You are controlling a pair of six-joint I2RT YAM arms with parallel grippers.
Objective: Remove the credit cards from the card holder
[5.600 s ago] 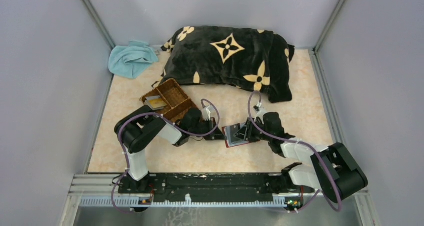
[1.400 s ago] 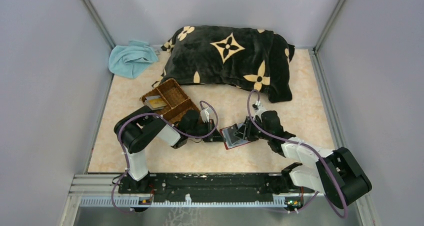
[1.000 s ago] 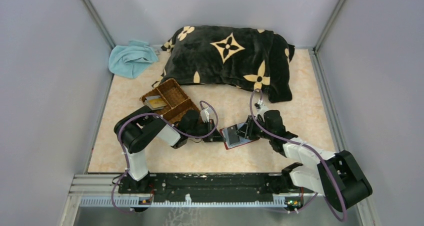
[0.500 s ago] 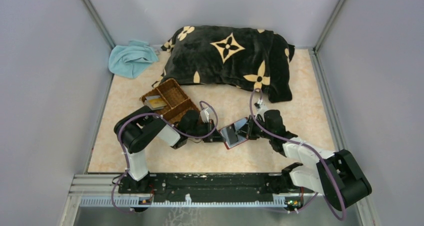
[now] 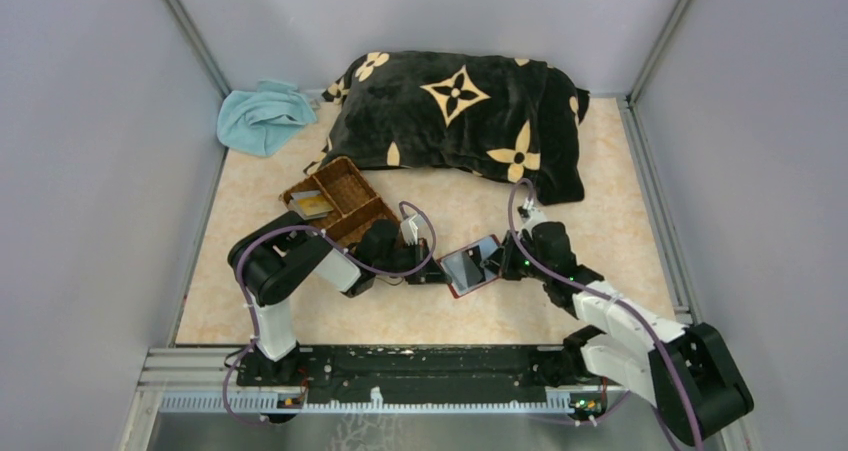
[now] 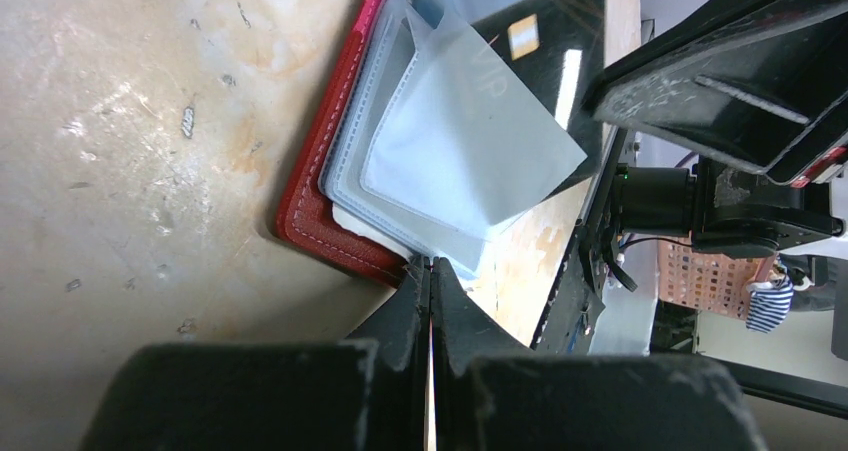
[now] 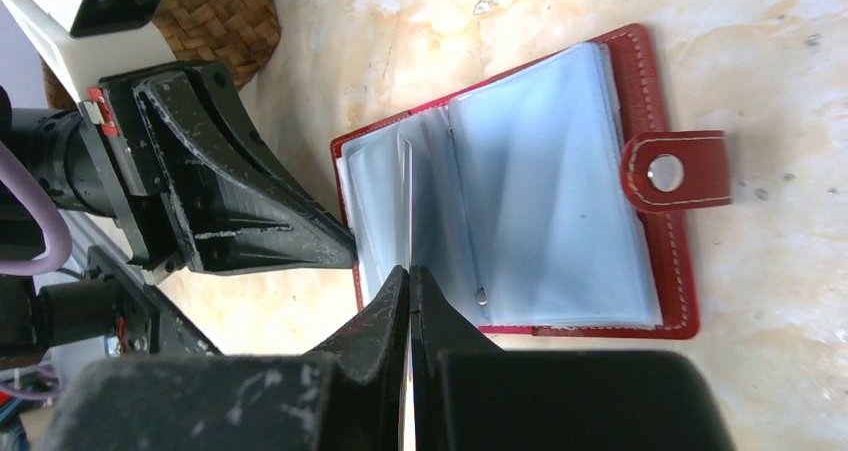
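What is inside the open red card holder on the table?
The card holder holds clear plastic sleeves. The right gripper pinches one dark card, which a sleeve partly covers. Whether the other sleeves hold cards cannot be told, because they overlap.

From the right wrist the card [image 7: 408, 196] shows edge-on only: its faces are hidden and its near end is buried between the blurred fingers of the right gripper [image 7: 409, 271]. The basket [image 7: 215, 11] is cut off by the top edge. From the left wrist the holder [image 6: 325, 206] runs off the top, and its near corner is covered where the left gripper [image 6: 431, 271] pinches it.
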